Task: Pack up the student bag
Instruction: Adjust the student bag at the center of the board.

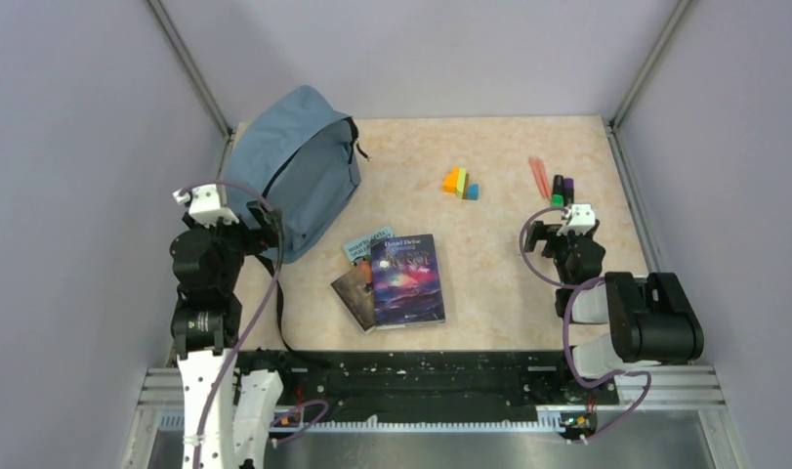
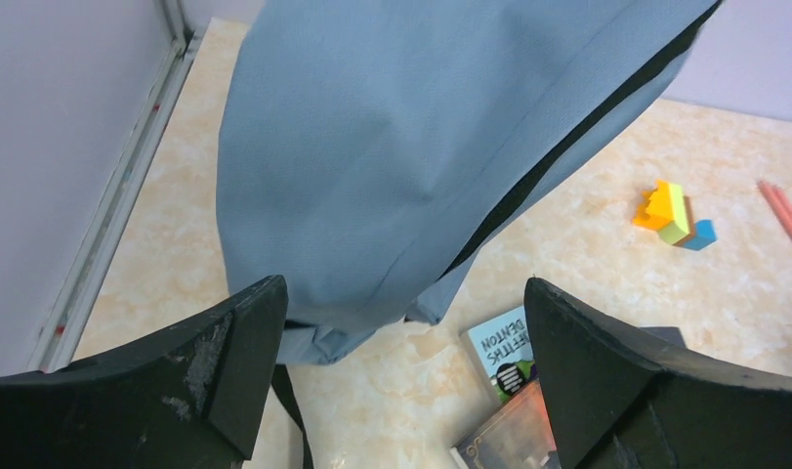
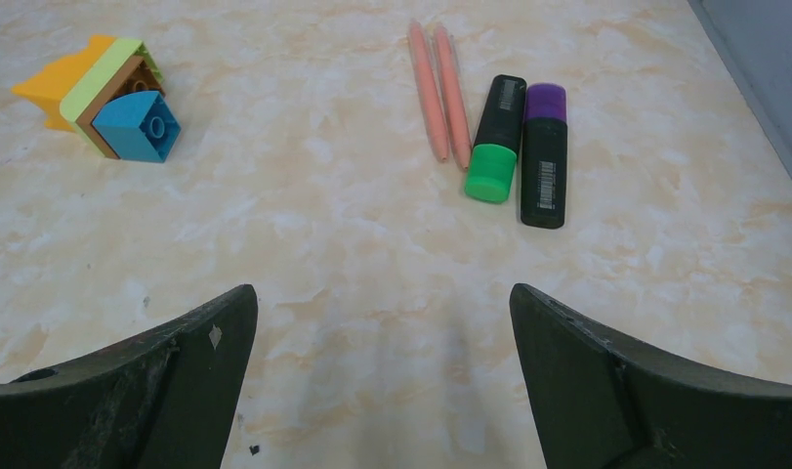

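Nothing looks packed yet: the bag (image 1: 299,166) lies seemingly closed at the upper left of the worktop (image 1: 509,283), with books (image 1: 406,278), blocks (image 1: 461,183) and markers (image 1: 560,189) outside it. Both pairs of jaws stand spread, empty.

Centre: 3 fanned paperback books (image 1: 407,280). Farther back: multicolour plastic block cluster (image 1: 460,183). Rt side: 2 salmon pencils (image 3: 440,88) beside green-capped black highlighter (image 3: 496,137), touching purple-capped black highlighter (image 3: 544,156).

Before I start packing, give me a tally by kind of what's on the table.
Backpack: 1
Books: 3
Pencils: 2
Highlighters: 2
Toy-brick cluster: 1
Total: 9
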